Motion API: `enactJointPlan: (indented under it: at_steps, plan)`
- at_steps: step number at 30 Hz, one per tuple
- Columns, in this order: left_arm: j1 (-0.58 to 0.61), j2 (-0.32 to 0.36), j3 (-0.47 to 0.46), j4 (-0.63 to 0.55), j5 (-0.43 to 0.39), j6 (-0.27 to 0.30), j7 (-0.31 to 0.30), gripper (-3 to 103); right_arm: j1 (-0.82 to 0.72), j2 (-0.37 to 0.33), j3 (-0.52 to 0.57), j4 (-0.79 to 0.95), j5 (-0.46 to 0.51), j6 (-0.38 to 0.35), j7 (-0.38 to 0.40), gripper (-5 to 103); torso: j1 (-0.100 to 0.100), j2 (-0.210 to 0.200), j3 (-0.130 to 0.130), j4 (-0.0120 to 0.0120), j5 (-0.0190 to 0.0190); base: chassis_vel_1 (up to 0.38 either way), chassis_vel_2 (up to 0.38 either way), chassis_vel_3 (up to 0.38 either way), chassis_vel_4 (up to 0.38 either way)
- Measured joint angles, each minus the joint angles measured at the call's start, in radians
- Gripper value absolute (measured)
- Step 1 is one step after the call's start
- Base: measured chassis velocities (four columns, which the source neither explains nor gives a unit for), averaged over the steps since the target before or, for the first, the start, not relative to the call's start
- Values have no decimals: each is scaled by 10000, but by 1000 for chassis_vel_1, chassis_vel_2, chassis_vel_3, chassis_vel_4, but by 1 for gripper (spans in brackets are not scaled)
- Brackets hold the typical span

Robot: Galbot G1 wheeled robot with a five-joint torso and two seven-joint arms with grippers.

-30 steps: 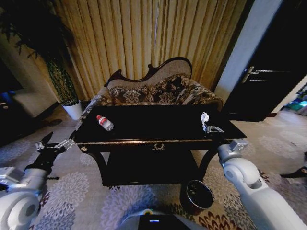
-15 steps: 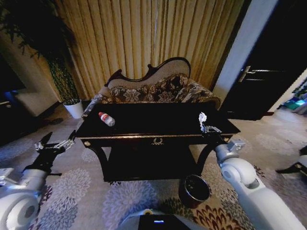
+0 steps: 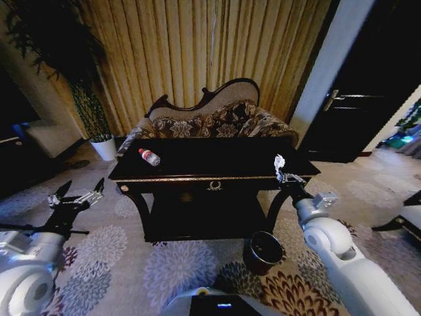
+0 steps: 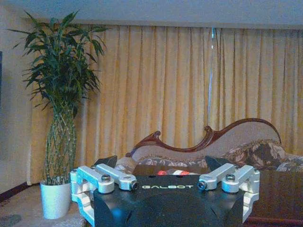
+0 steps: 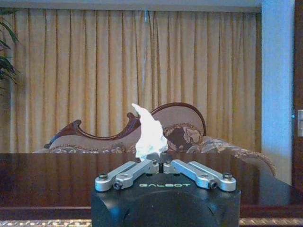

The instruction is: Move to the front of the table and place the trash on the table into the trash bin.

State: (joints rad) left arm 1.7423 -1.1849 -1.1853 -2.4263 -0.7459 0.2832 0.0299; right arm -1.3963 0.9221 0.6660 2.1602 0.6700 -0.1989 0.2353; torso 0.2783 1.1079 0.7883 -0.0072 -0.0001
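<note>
The dark glossy table (image 3: 217,159) stands ahead of me in the head view. A clear bottle (image 3: 150,157) with a red cap lies near its far left corner. My right gripper (image 3: 285,175) hovers over the table's front right part, shut on a crumpled white tissue (image 3: 280,162). In the right wrist view the tissue (image 5: 150,133) sticks up from the closed fingertips of the right gripper (image 5: 158,157). The round dark trash bin (image 3: 264,250) sits on the carpet below the right arm. My left gripper (image 3: 79,193) hangs open and empty left of the table, and the left wrist view shows this gripper (image 4: 161,162) spread wide.
A carved floral sofa (image 3: 210,122) sits behind the table against gold curtains. A white plant pot (image 3: 104,149) with a tall plant stands at the back left. A dark door (image 3: 368,85) is at the right. Patterned carpet lies open in front of the table.
The whole head view has shifted: the table looks smaller and farther, so the camera has pulled back. The tissue has stayed at the right gripper's tips, nearer the table's right front edge.
</note>
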Motion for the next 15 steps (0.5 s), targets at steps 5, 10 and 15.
enactJointPlan:
  at_steps: [5,10,15]
  plan:
    - [1,-64,41,0,6,-76,-3,100,21,114,-210,-267,-248,222,13,0,-1,2,-2,0,0,114,-133,-112,118]
    - [17,-107,44,-15,12,-173,-7,100,50,310,-542,-780,-700,353,128,0,-5,4,-3,2,-1,33,-40,-30,32]
    - [-8,-117,-1,-115,8,-182,-10,100,-38,684,-1027,-1729,-1035,415,-9,0,3,-1,2,2,-1,0,0,0,0]
